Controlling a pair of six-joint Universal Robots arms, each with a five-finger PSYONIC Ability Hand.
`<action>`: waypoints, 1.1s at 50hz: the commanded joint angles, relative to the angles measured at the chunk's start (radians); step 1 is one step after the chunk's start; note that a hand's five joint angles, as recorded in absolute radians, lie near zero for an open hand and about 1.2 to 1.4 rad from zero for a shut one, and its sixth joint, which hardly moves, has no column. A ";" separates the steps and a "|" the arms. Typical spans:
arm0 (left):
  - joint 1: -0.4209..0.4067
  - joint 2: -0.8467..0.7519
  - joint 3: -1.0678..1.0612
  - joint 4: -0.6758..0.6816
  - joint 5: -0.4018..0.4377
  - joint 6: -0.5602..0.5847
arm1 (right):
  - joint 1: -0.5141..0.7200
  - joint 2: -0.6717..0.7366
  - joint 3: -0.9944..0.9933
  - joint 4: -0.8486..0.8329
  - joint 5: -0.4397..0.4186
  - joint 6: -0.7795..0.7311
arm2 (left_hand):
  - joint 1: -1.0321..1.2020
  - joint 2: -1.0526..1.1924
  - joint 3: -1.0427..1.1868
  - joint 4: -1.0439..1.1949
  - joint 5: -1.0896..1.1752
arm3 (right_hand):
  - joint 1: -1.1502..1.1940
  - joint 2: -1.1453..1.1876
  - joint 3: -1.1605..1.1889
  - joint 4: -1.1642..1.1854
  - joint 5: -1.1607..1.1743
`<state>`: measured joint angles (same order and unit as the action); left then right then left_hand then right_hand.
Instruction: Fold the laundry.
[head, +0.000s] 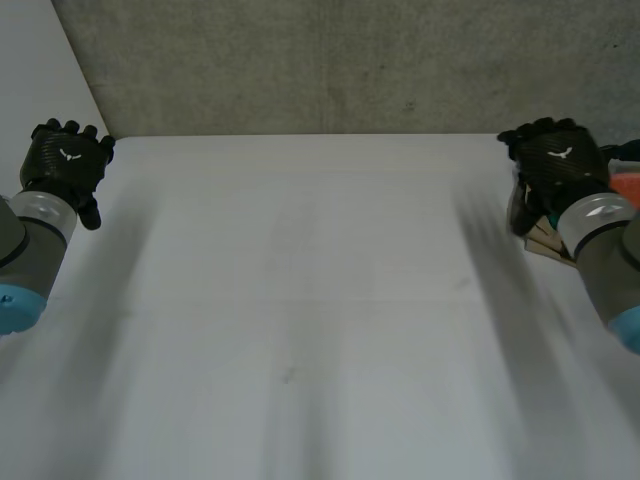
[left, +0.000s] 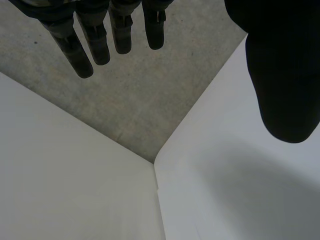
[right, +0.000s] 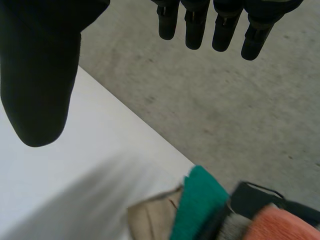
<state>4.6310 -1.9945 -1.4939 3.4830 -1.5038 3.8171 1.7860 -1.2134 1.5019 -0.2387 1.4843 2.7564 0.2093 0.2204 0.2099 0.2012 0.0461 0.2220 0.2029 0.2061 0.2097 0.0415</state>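
Pile (right: 200, 205): beige, teal and orange laundry, bunched at the table's (head: 320, 300) far right edge.
Left hand (head: 65, 160): over the table's far left corner, fingers straight, thumb wide, holding nothing.
Right hand (head: 555, 165): over the table's far right corner, spread wide, holding nothing.
Relation: the pile lies just under the right hand's palm, behind its fingertips, and well apart from the left hand.
Pile's long axis: cannot tell.
Next move: likely the right hand's, being nearer.
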 joint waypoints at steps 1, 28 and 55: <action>-0.004 -0.006 0.000 -0.002 -0.003 0.003 | 0.078 0.002 -0.002 -0.002 -0.006 0.015 | -0.035 -0.046 -0.035 -0.027 -0.046 | -0.048 -0.028 -0.032 -0.035 -0.042; 0.035 -0.067 0.043 -0.076 0.000 0.070 | 0.070 0.011 -0.028 0.025 -0.001 0.002 | -0.035 -0.046 -0.035 -0.027 -0.046 | -0.048 -0.028 -0.032 -0.035 -0.042; -0.305 0.421 0.077 -0.541 -0.087 -0.557 | 0.127 -0.152 -0.111 0.317 0.057 0.195 | -0.035 -0.046 -0.035 -0.027 -0.046 | -0.048 -0.028 -0.032 -0.035 -0.042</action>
<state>4.2715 -1.5844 -1.3606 2.9538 -1.6369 3.2398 1.9098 -1.3505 1.3857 0.0395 1.5546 2.9692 0.2093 0.2062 0.2093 0.1997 0.0461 0.2220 0.2030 0.2063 0.2097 0.0415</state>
